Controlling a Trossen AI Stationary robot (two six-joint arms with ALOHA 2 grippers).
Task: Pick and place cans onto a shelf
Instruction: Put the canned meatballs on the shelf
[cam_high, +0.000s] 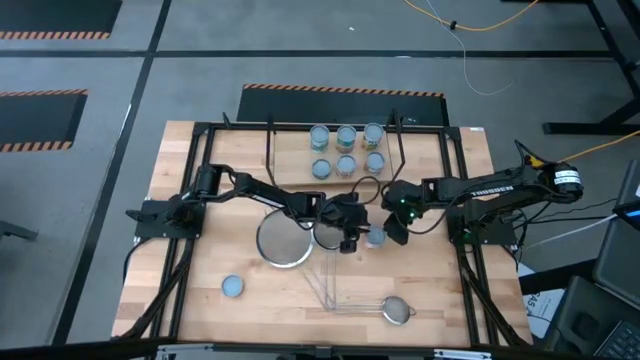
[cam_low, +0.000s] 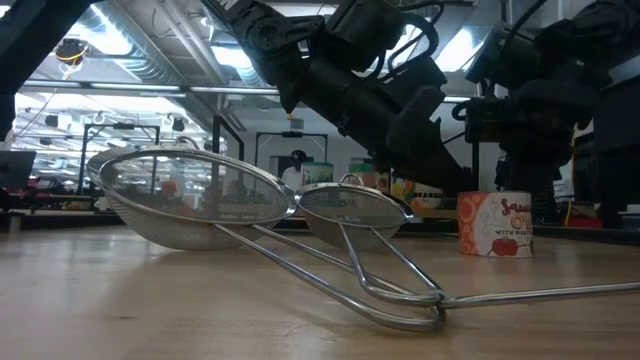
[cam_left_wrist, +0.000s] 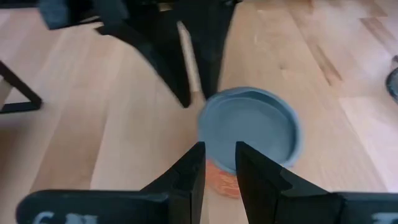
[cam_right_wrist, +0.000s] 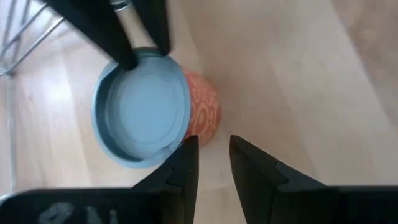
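An orange-labelled can with a pale blue top stands upright on the table between my two grippers; it also shows in the low view. My left gripper is just left of it, empty, with its fingers close together. My right gripper is just right of it, empty, with its fingers close together too. Both hover at the can's rim. Six cans stand on the black-rod shelf at the far side. Another can stands at the near left. My left gripper's fingertips overlap the can's rim in its wrist view; I cannot tell whether they touch it. My right gripper's fingertip stands right beside the can's orange side; I cannot tell whether it touches.
A large steel strainer and a medium one lie just left of the can, their long handles running toward the near edge. A small strainer lies at the near right. A black frame edges the table.
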